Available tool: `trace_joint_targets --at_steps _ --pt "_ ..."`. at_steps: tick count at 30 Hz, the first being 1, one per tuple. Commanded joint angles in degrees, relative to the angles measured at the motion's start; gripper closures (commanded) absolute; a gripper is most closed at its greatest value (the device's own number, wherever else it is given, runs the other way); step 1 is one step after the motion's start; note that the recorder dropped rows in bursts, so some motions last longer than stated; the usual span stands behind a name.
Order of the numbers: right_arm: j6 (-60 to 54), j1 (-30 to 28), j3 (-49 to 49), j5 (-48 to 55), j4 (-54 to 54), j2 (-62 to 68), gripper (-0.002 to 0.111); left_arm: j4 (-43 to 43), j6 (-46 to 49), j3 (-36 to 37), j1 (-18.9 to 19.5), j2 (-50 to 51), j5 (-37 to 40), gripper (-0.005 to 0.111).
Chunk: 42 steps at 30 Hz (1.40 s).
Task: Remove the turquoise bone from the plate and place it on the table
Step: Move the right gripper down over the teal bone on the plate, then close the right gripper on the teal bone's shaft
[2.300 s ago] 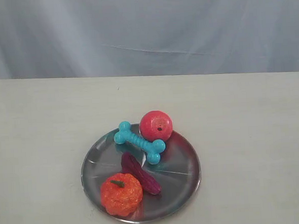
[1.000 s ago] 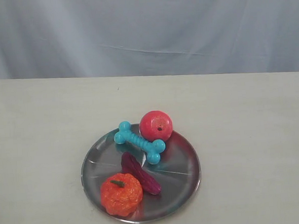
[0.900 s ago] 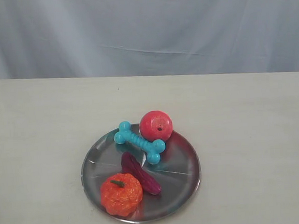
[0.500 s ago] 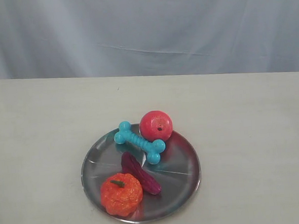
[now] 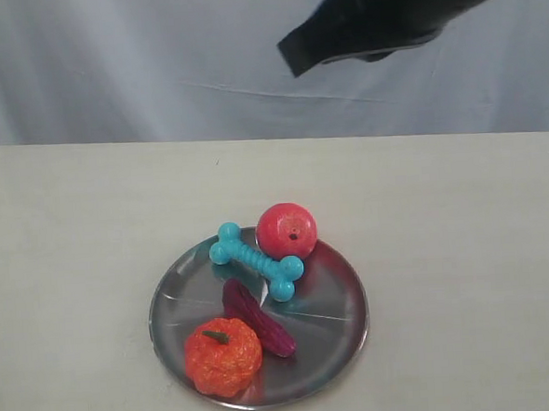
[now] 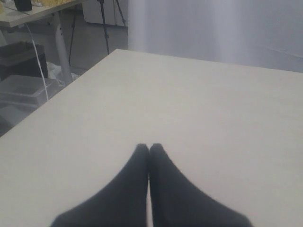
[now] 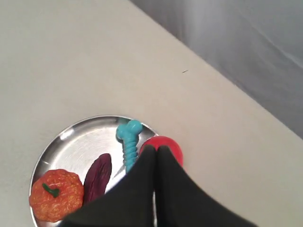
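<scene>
one each: plate (image 5: 329,306), bone (image 5: 256,261), ball (image 5: 286,230), pumpkin (image 5: 222,357), purple piece (image 5: 258,318).

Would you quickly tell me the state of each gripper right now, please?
Left gripper: closed, holding nothing.
Right gripper: closed, holding nothing.

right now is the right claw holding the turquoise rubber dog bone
No, the turquoise rubber dog bone lies on the round silver metal plate, and the right claw is shut on nothing.
</scene>
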Motion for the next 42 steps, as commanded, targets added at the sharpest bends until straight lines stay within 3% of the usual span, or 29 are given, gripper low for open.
trace_joint_targets --at_steps 1,10,12,14,19,21,42 --pt "-6.5 0.1 -7.0 4.3 4.1 8.5 0.109 -0.1 -0.2 0.1 0.1 -0.1 -0.3 0.107" --pt "-8.8 0.1 -19.1 11.2 4.5 27.2 0.108 -0.1 -0.2 0.1 0.1 -0.1 -0.3 0.107" --pt "-8.9 0.1 -20.9 11.6 4.5 30.8 0.104 -0.1 -0.2 0.1 0.1 -0.1 -0.3 0.107" --pt "-9.2 0.1 -22.4 11.6 4.5 34.2 0.092 -0.1 -0.2 0.1 0.1 -0.1 -0.3 0.107" --pt "-11.3 0.1 -25.8 11.4 4.5 40.7 0.041 -0.1 -0.2 0.1 0.1 -0.1 -0.3 0.107" --pt "-13.1 0.1 -26.4 11.4 4.5 42.5 0.031 -0.1 -0.2 0.1 0.1 -0.1 -0.3 0.107" --pt "-20.7 0.2 -27.7 5.6 7.1 52.9 0.034 -0.1 -0.2 0.1 0.1 -0.1 -0.3 0.107"
